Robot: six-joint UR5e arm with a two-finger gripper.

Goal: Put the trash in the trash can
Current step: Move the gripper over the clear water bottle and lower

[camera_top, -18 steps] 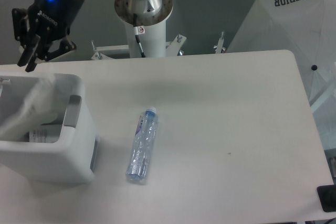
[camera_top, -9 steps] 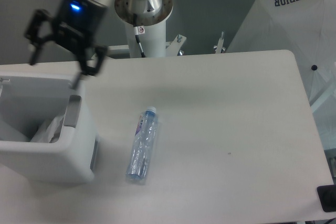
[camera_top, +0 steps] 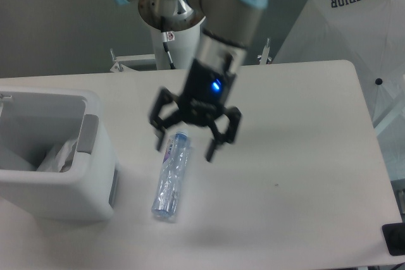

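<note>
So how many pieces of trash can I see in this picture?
2. The plastic bag lies crumpled inside the trash can at the left. The bottle lies on the table, just below the open gripper. More could be hidden in the can.

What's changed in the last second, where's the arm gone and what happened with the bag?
The gripper let go of the plastic bag, which dropped into the trash can, then swung right and now hovers open above the bottle. Bottle and trash can haven't moved.
</note>
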